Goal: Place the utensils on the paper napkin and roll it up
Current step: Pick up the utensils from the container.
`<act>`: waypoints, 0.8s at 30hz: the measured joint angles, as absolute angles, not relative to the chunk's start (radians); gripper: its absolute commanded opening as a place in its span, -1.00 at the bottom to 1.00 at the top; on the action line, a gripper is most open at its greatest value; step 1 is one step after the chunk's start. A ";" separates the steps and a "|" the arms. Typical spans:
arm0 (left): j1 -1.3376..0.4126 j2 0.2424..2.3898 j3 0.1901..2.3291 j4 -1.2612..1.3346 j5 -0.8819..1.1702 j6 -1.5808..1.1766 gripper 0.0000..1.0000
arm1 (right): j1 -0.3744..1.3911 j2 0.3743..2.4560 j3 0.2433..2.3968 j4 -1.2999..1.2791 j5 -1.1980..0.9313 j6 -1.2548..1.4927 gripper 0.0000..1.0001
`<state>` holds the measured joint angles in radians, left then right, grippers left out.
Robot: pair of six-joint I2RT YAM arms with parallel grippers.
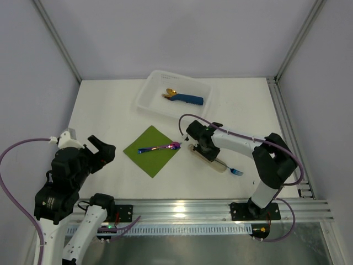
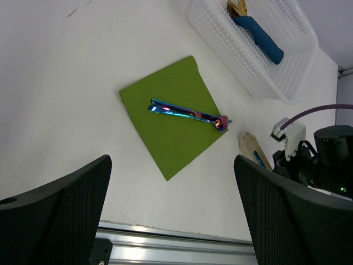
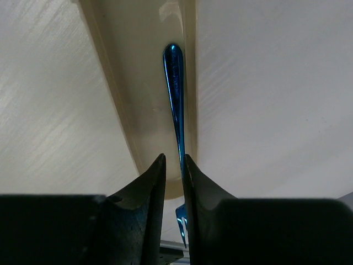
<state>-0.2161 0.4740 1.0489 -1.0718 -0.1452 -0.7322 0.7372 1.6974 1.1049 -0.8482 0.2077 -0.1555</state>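
Observation:
The olive-green paper napkin [image 1: 150, 160] [image 2: 165, 141] lies flat as a diamond on the white table. Two iridescent utensils [image 1: 160, 147] [image 2: 187, 114] rest side by side across it. A third, a blue-sheened fork [image 1: 236, 171] [image 3: 175, 83], lies in a beige oblong holder [image 1: 218, 164] [image 3: 138, 83] right of the napkin. My right gripper [image 1: 205, 149] [image 3: 174, 158] is down on that holder, its fingers closing around the fork's neck, tines showing behind them. My left gripper [image 1: 102, 152] [image 2: 172, 160] hovers open left of the napkin, holding nothing.
A white perforated basket [image 1: 144, 95] [image 2: 259, 69] at the back holds a blue rolled napkin [image 1: 191, 100] [image 2: 266, 40] with gold cutlery. The metal rail [image 1: 182, 208] runs along the near table edge. The right arm [image 2: 322, 160] shows at the left wrist view's right side.

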 measured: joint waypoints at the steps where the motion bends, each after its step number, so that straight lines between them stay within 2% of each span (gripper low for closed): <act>1: -0.216 0.474 1.049 -1.072 -0.145 -0.732 0.87 | 0.734 1.700 1.102 -0.845 0.207 -0.155 -0.55; 24: -0.216 0.474 1.050 -1.073 -0.145 -0.728 0.87 | 0.715 1.754 1.070 -0.808 0.206 -0.158 -0.54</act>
